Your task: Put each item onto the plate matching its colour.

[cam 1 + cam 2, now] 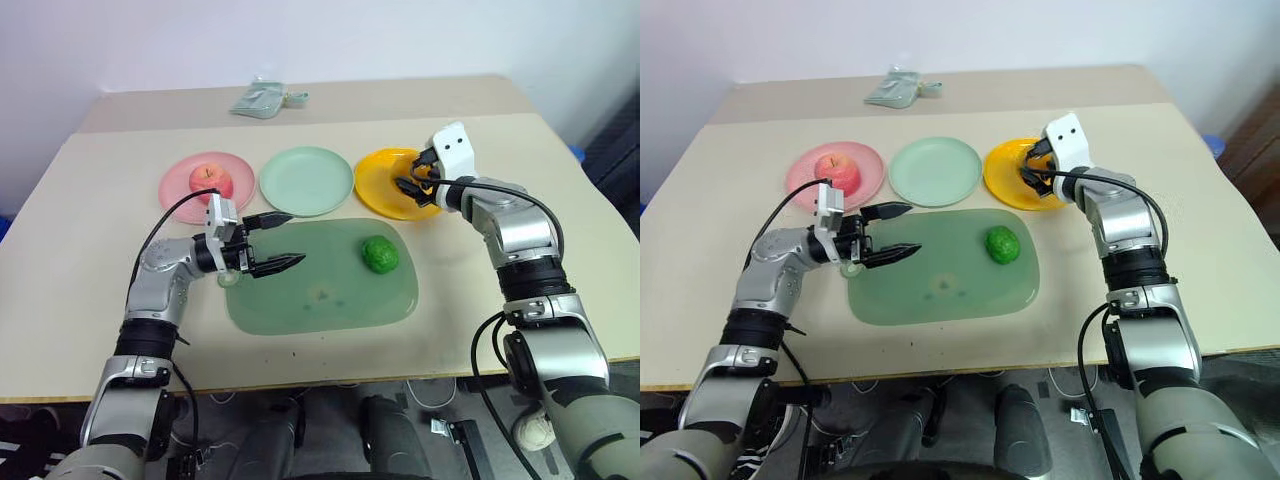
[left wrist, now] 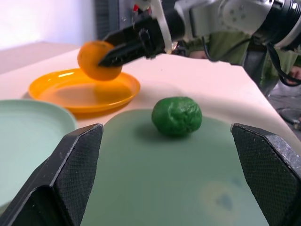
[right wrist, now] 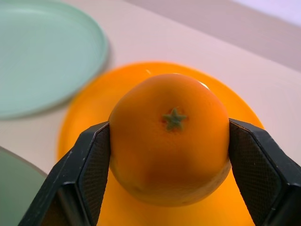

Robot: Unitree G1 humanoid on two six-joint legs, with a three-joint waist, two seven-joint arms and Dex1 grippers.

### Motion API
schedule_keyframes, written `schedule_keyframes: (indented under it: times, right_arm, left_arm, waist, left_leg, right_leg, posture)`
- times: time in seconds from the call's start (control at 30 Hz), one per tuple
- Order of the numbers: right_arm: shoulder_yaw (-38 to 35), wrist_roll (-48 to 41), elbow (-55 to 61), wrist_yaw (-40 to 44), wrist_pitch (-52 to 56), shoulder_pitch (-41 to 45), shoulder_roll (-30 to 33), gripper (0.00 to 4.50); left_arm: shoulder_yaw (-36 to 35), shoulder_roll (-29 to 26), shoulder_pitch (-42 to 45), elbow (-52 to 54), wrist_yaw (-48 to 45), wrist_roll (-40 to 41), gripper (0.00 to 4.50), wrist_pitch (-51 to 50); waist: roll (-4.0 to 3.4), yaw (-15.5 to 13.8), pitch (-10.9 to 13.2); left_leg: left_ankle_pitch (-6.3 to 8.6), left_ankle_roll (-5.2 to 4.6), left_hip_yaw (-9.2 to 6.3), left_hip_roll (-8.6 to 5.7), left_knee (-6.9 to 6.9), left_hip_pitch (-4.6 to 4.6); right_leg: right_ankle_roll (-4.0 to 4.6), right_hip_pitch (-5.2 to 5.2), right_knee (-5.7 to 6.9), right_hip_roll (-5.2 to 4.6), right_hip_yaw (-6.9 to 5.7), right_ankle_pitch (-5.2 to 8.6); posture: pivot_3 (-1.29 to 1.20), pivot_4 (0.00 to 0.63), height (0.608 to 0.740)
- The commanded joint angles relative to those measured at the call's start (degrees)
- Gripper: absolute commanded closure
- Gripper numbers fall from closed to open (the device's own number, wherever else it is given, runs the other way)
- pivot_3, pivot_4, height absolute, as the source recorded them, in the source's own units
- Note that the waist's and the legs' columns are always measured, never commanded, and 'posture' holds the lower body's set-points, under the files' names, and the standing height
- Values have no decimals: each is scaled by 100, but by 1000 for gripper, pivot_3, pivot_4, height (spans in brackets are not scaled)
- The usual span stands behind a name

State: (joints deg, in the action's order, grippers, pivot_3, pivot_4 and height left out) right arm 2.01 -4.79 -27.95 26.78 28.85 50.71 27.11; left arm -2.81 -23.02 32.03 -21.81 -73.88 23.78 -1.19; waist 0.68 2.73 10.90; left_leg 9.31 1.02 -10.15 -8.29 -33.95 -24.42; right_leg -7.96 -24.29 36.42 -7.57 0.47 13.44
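Head views: three plates stand in a row across the surface (image 1: 90,180). The pink plate (image 1: 178,178) carries the apple (image 1: 211,181); the mint plate (image 1: 306,180) beside it is bare; the yellow plate (image 1: 378,180) sits at the right end. Nearer the robot lies a translucent green board (image 1: 320,290), with the green lump (image 1: 380,254) on its right part. The left tool (image 1: 284,240) hangs over the board's left end, pointing toward the lump, its fingers spread wide with nothing between them. The right tool (image 1: 1032,176) is over the yellow plate. A small crumpled packet (image 1: 262,99) lies at the far edge.

Left wrist view: the two wide-apart fingers (image 2: 61,179) frame the lump on the board. Beyond it, the right tool grips the orange (image 2: 98,60) just above the yellow plate's bowl; whether it touches the plate I cannot tell. The mint plate's rim shows alongside.

Right wrist view: the right tool's pads (image 3: 96,157) press both sides of the orange, its green star-shaped stem mark facing the camera, the yellow plate right beneath.
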Motion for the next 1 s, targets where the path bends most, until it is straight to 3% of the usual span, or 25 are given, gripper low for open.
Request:
schedule_keyframes:
  times: [0.03, 0.13, 0.37, 0.57, 0.8, 1.0]
  right_arm:
    - [-90, 68, -236, -51, -380, 85, -79, 1383]
    - [-72, 48, -390, 101, -413, 42, -75, 35]
    - [-243, -162, -43, 463, -417, -20, -38, 35]
    - [-376, -1545, 2184, 2014, 958, -833, 340, 35]
    - [-160, -1839, 3535, 2292, 1756, -1391, 969, 35]
    - [177, -1699, 3852, 2217, 1975, -1583, 1111, 35]
  left_arm:
    - [-174, 20, 99, 3, 333, -96, 0, 462]
    - [-149, -19, 96, -127, 498, -271, 0, 849]
    - [-61, -3, -26, 39, 468, -165, 0, 858]
    - [8, -375, -367, 584, -365, 391, 0, -50]
    - [-54, -685, -243, 585, -768, 583, 0, -511]
    - [-51, -860, -139, 485, -1133, 608, 0, -608]
  waist:
    - [0, -2, 0]
    - [0, -20, 0]
    - [0, -26, 0]
    - [0, -18, 0]
    - [0, -50, 0]
    - [0, -43, 0]
  left_leg:
    - [0, 0, 5, 1, 0, 2]
    - [1, -1, 11, 1, -1, 2]
    - [2, -3, 17, 0, -3, 2]
    - [6, -10, 20, 1, -3, 2]
    - [7, -11, 23, 2, -9, 2]
    - [7, -11, 27, 3, -8, 1]
  right_leg:
    - [0, -1, 2, 1, 5, 0]
    - [-1, -2, 2, 1, 10, 0]
    - [-3, -2, 2, 1, 17, -2]
    - [-4, -6, 2, 2, 25, -1]
    - [-6, -4, 1, 1, 26, 0]
    - [-6, -5, -4, -1, 28, 0]
  posture:
    - [0, 150, 740]
    - [0, 150, 740]
    - [0, 150, 740]
    - [0, 150, 740]
    - [0, 150, 740]
    - [0, 150, 740]
